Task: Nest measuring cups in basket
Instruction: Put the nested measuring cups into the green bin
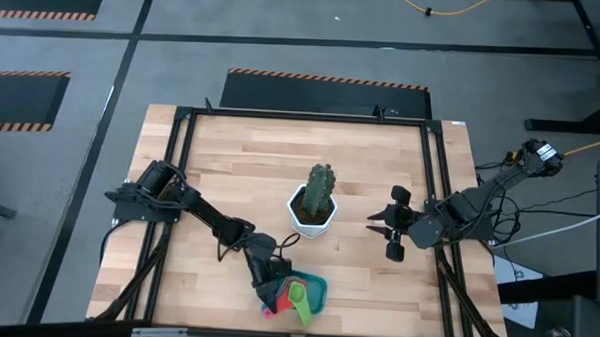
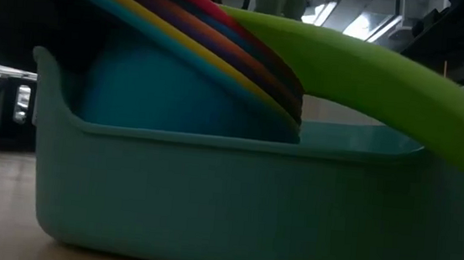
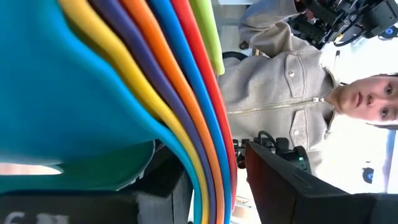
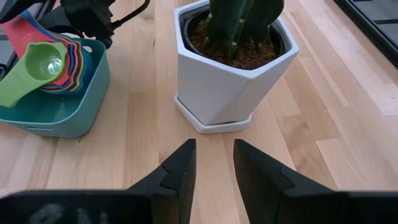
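The measuring cups (image 4: 56,62) sit nested in one stack inside the teal basket (image 4: 68,109) near the table's front edge (image 1: 293,298). The green cup (image 4: 40,65) is on top, with its handle (image 2: 388,76) reaching out over the basket's rim. The stack leans, rims tipped up on one side (image 2: 222,53), and the light blue bottom cup (image 2: 151,89) is down in the basket. My left gripper (image 1: 269,281) is at the stack's raised side, shut on it. My right gripper (image 4: 214,165) hovers open right of the cactus pot, holding nothing. My left gripper holds the nested stack by its raised side, where the layered coloured edges (image 3: 180,106) fill its wrist view. It comes in nearly level from the table's left. The fingers' exact place is hidden by the gripper and the cups. The stack stays tilted, its lowest cup in the basket.
A white pot with a green cactus (image 1: 316,207) stands mid-table between the two arms. Bare wooden tabletop (image 1: 240,156) lies behind it, inside the black frame. A person in a grey jacket (image 3: 292,93) stands beyond the table.
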You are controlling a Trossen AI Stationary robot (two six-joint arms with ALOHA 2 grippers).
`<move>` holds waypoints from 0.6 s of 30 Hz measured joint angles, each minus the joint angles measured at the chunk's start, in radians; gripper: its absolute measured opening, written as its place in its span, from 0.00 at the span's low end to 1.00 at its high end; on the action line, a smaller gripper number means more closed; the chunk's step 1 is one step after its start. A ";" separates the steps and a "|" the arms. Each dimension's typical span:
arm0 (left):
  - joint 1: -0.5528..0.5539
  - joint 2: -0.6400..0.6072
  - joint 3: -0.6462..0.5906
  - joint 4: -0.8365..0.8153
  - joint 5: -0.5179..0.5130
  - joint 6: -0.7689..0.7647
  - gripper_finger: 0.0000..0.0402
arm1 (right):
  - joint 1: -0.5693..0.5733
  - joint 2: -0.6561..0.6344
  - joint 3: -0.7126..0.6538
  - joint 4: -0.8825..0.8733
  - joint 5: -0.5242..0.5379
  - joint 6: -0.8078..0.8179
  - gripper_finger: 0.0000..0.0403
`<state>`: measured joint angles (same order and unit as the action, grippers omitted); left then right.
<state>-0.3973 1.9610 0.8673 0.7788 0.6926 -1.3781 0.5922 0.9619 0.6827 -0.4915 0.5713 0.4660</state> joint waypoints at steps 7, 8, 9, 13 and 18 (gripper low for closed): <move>0.001 0.000 0.000 0.002 -0.091 -0.002 0.33 | 0.000 0.000 0.000 0.000 0.000 -0.001 0.28; 0.001 0.000 0.000 0.003 -0.096 -0.005 0.33 | 0.000 0.000 0.000 0.001 0.000 -0.001 0.28; 0.001 0.000 0.000 0.003 -0.100 -0.004 0.33 | 0.000 0.000 0.000 0.001 0.000 -0.001 0.28; 0.001 0.000 0.000 0.002 -0.095 -0.004 0.33 | 0.000 0.000 0.000 0.001 0.000 -0.002 0.28; 0.001 0.000 0.000 -0.003 -0.015 -0.007 0.33 | 0.000 0.000 0.000 0.001 0.000 -0.003 0.28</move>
<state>-0.3965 1.9610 0.8673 0.7758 0.6778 -1.3853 0.5922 0.9619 0.6825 -0.4908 0.5713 0.4625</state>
